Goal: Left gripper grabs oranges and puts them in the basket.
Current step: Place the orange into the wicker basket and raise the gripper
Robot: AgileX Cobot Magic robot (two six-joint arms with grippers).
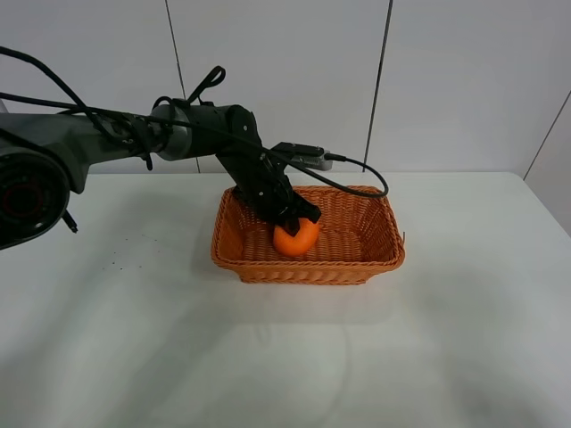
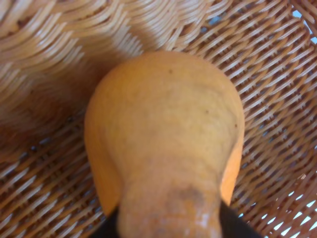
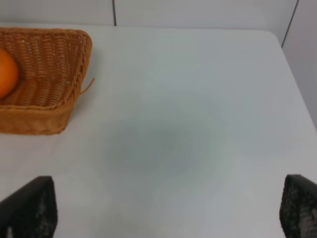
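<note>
The orange (image 1: 295, 239) is inside the wicker basket (image 1: 308, 269), left of its middle, low near the woven floor. My left gripper (image 1: 300, 219) reaches down into the basket from the left and is shut on the orange. In the left wrist view the orange (image 2: 163, 134) fills the frame over the basket weave (image 2: 277, 109), with black fingers (image 2: 106, 229) at its two sides. My right gripper (image 3: 168, 213) is open and empty above bare table, right of the basket (image 3: 54, 114); the orange (image 3: 6, 73) shows at that view's edge.
The basket stands at the back middle of a white table (image 1: 285, 357). A grey panelled wall (image 1: 285, 71) rises behind it. The left arm's black cable (image 1: 361, 169) loops over the basket's back rim.
</note>
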